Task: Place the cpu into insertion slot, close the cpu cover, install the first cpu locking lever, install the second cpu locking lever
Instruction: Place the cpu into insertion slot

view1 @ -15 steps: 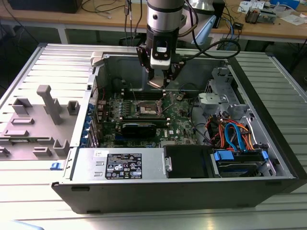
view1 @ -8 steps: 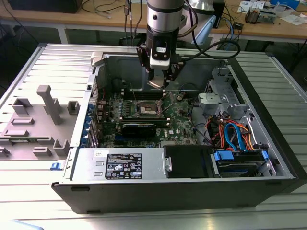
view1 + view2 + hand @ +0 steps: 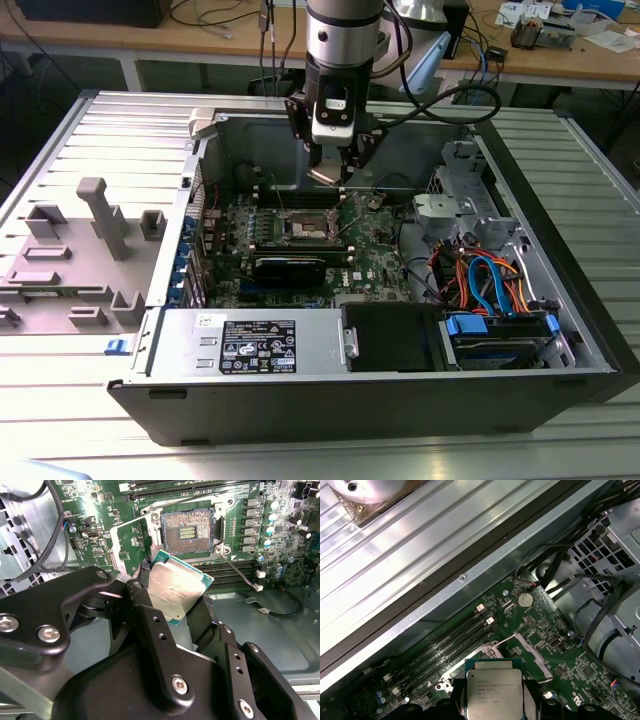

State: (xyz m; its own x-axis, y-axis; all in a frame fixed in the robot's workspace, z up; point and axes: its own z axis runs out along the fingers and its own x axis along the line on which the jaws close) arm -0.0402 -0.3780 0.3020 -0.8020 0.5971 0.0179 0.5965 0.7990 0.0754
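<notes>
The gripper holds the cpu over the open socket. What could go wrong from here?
1. The cpu in the gripper looks turned against the insertion slot; it might land skewed and damage the contacts.
2. The open cpu cover stands close beside the slot; the chip's edge could catch it.

A ribbed metal tabletop carries the open computer case and, at the exterior view's left, a grey fixture.

End effector grips the cpu, seemingly clear of the uncovered insertion slot
</notes>
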